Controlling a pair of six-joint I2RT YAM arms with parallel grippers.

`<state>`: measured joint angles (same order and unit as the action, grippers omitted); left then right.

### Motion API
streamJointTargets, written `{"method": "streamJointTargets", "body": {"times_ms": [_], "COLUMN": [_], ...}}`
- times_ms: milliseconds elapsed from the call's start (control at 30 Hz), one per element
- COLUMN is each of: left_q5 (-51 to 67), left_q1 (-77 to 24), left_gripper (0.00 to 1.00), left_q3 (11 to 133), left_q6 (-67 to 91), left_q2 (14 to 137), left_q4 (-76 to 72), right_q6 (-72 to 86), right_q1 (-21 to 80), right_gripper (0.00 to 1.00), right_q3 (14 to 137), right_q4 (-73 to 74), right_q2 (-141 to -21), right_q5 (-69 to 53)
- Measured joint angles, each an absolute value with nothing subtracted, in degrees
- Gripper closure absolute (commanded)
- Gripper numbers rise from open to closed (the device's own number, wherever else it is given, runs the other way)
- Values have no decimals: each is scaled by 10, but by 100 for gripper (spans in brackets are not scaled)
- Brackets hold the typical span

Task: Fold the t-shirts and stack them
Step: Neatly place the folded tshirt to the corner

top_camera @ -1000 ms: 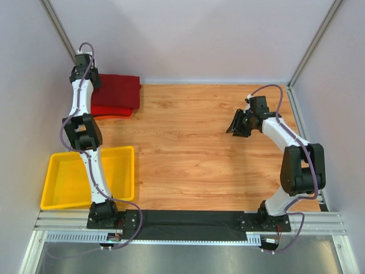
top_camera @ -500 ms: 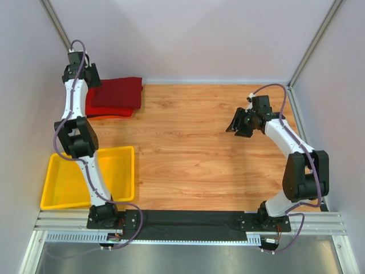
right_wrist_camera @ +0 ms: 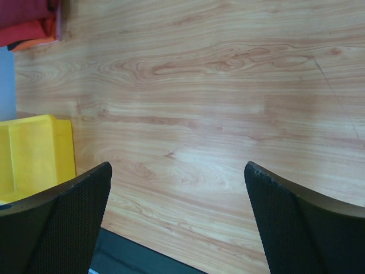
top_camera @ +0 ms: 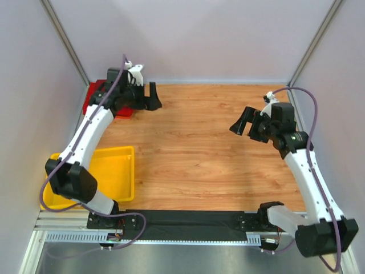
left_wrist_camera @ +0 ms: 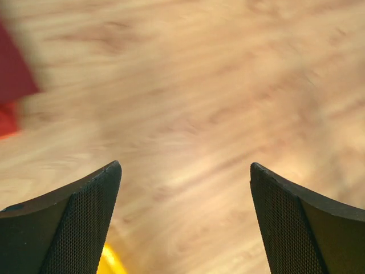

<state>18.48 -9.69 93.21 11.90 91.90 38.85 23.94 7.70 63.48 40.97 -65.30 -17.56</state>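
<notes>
The shirts (top_camera: 91, 103), at least three in one pile, lie just beside the left pincer (top_camera: 147, 98) and apart from it. From above, the left arm (top_camera: 94, 128) covers most of the pile, so only red slivers show on either side of the arm. The right wrist view tells them apart best: the maroon shirt (right_wrist_camera: 25, 14) lies on top and the red and orange shirts show as edges under it. All are cut off by the top left corner, well ahead and left of the right pincer (right_wrist_camera: 177, 165). The left wrist view is blurred, so the pile is only a two-tone smear at its left edge and no folds can be made out. Both pincers stand wide with nothing between their fingers, each over bare table (top_camera: 194, 154). There is one tray (top_camera: 117, 171), well apart from both pincers. The right wrist view shows it left of the pincer's left finger, and the left wrist view shows only a yellow speck at the bottom. A black strip (right_wrist_camera: 142, 260) appears only in the right wrist and top views.
</notes>
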Motion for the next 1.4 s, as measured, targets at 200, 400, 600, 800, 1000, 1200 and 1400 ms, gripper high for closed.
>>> {"method": "streamJointTargets", "body": {"times_ms": [200, 400, 600, 800, 1000, 1200, 1400], "left_q5": [270, 286, 216, 223, 290, 319, 327], "left_q1": [-169, -168, -145, 45, 194, 230, 238], "left_gripper": [1, 1, 11, 23, 30, 27, 27], "left_q3": [783, 711, 752, 917, 1094, 1258, 1277], "left_q6": [117, 115, 115, 139, 164, 166, 167], "left_q2": [740, 611, 677, 900, 1124, 1299, 1349], "left_q4": [372, 361, 371, 359, 377, 422, 422], "right_q6": [240, 250, 265, 267, 258, 251, 241], "right_q1": [78, 78, 78, 87, 90, 90, 90], "right_gripper": [0, 0, 2, 2, 2, 2, 2], "right_q3": [585, 543, 532, 576, 593, 605, 632], "right_q4": [439, 452, 428, 404, 399, 387, 391], "right_q2": [-505, -422, -455, -611, -635, -673, -706], "right_q5": [-162, -144, -152, -171, -180, -190, -197]}}
